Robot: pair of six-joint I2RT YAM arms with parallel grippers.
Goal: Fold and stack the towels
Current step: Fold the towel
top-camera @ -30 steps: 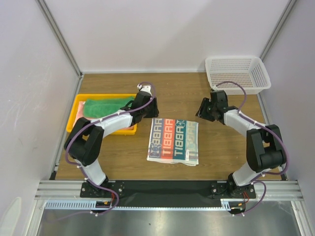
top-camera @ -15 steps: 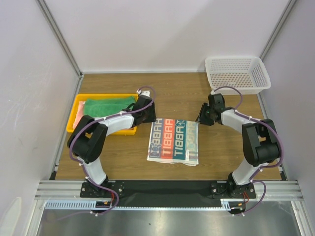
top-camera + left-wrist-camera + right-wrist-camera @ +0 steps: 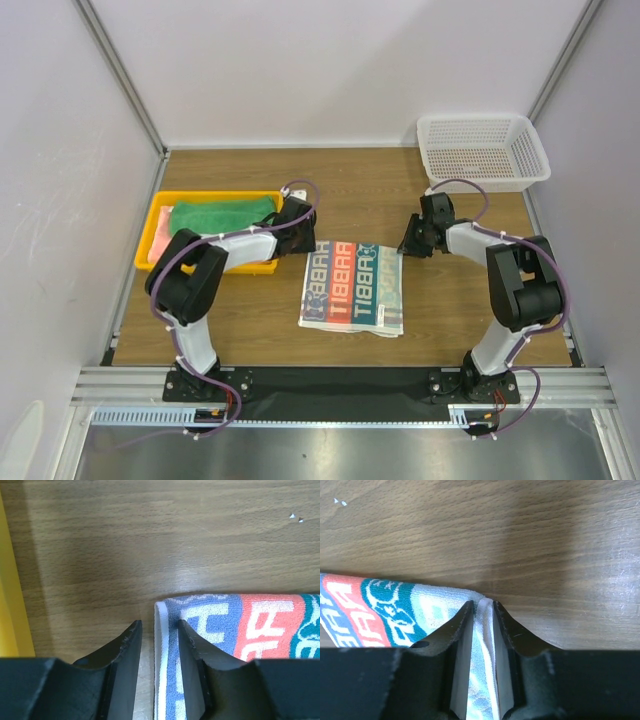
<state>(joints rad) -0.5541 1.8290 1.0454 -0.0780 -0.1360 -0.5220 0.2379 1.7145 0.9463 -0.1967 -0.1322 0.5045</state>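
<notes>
- Lying folded flat mid-table: patterned towel (image 3: 352, 287), pale letters up.
- Left gripper (image 3: 157, 626) at its far left corner; fingers a narrow gap apart, straddling the white hem, not clamped.
- Right gripper (image 3: 482, 605) at the far right corner, fingers still closing on the towel's edge.
- Green towel (image 3: 220, 215) in yellow tray (image 3: 200, 196), over salmon-pink towel (image 3: 160, 228); only a strip shows.

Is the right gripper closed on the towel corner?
Not yet, it seems: the right gripper has its fingers still closing on the towel at its white corner edge, with cloth in the gap between them.
</notes>
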